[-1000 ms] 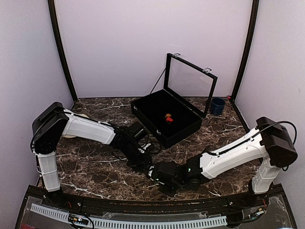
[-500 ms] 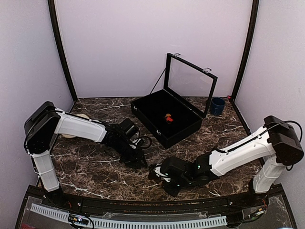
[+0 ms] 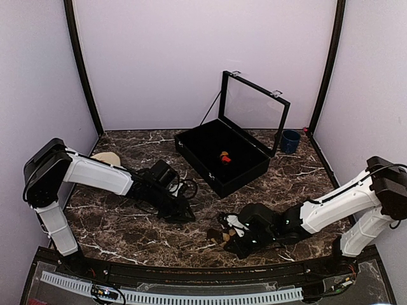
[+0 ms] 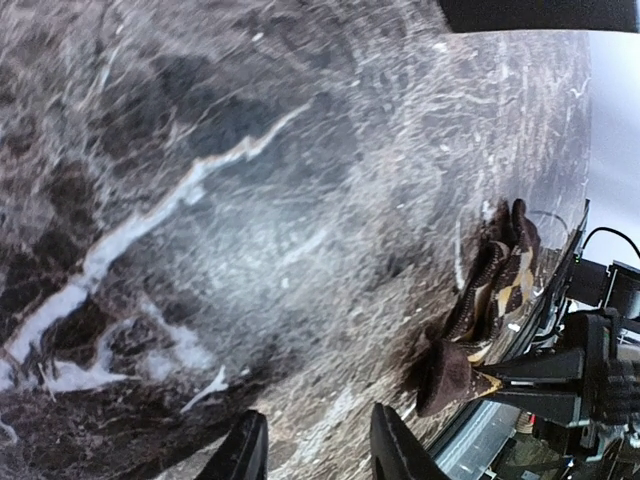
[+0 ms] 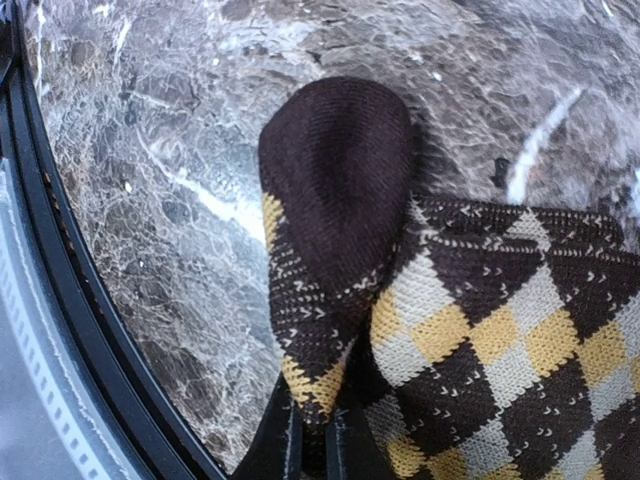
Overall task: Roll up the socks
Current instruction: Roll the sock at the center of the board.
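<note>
Right claw point(image 5: 313, 445) pinches an edge of the tan-diamond sock point(image 5: 450, 330); left claw point(image 4: 315, 450), spread, nearby.

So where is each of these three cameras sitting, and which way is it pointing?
Top external: fixed above and behind the arms, looking down on the marble table; left arm and right arm both show.
Left wrist: on the left arm, skimming across the table toward the tan-diamond sock; its open jaws show.
Right wrist: close above that sock; its jaws pinch it.
Shared: all three show the sock.
</note>
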Available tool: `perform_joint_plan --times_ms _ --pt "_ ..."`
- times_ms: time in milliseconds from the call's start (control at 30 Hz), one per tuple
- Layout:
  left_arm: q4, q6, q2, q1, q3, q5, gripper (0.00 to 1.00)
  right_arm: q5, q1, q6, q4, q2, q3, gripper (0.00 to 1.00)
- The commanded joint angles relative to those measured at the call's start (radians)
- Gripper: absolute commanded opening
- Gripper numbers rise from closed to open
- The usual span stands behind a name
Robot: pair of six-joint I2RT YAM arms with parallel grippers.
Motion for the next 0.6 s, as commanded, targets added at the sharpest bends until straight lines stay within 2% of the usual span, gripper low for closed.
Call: perform_joint_plan --times_ms 0,133,367,467,567 --pt "0.063 0.045 -0.052 0.001 -0.015 0.008 0.37 -0.080 -0.031 0.132 0.118 -0.018 -0.102 0.00" --pt "0.077 0.086 -0.072 -0.010 -0.025 0.002 0.36 -0.129 -0.058 0.224 0.270 -0.034 -0.191 0.00" --pt "0.110 0.140 -0.105 -0.033 -0.045 -0.005 0.34 -0.255 -0.125 0.404 0.661 0.028 -0.352 0.00" --pt "0.104 0.151 -0.144 -0.034 -0.059 -0.031 0.34 -0.330 -0.147 0.441 0.798 0.135 -0.338 0.00" --pt "0.084 0.154 -0.185 -0.033 -0.072 -0.070 0.33 -0.427 -0.159 0.446 0.885 0.267 -0.250 0.00"
